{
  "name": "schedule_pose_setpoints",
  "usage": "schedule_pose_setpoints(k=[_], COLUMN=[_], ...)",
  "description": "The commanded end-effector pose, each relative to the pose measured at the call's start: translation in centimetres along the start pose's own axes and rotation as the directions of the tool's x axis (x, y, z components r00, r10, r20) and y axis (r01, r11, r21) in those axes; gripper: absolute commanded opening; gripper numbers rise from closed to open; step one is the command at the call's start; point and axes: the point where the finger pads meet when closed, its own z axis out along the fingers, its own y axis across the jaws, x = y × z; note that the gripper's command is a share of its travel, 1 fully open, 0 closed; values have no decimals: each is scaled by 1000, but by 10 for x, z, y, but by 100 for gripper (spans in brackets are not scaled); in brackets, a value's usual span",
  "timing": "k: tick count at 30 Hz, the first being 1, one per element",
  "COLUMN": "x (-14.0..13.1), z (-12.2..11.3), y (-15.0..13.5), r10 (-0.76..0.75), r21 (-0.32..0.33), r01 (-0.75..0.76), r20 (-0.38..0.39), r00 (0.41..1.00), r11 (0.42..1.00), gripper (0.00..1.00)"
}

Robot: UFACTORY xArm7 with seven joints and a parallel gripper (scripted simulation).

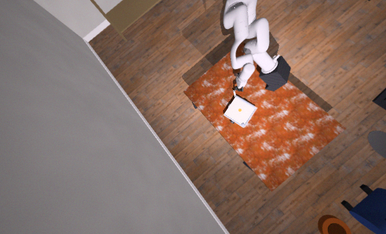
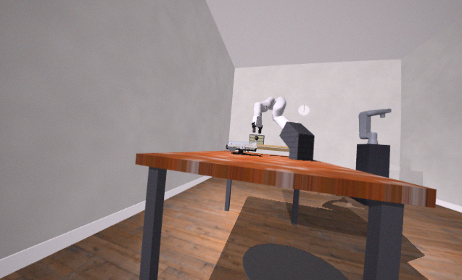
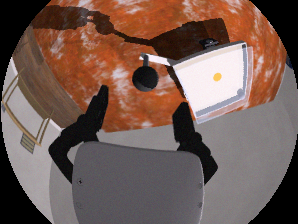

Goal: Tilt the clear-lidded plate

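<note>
Table [image 1: 288, 145] edge near plate [image 1: 245, 116]; gripper [image 3: 140, 119] open above.

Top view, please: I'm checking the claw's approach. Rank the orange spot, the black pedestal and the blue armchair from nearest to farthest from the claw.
1. Orange spot, on the white plate just below the open claw.
2. Black pedestal, to the claw's right at the arm's base.
3. Blue armchair, far off at the lower right corner.
</note>
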Motion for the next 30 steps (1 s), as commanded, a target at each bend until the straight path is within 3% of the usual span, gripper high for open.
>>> schedule_pose_setpoints(k=[1,5,6,30], x=[0,0,0,0], z=[-1,-1,-1,-1], y=[1,1,1,1], r10=[-32,-37,-37,-37], r21=[-7,-8,-8,-8], r01=[32,37,37,37], r20=[15,18,18,18], r00=[999,999,999,999], r11=[999,999,999,999], gripper=[100,100,61,61])
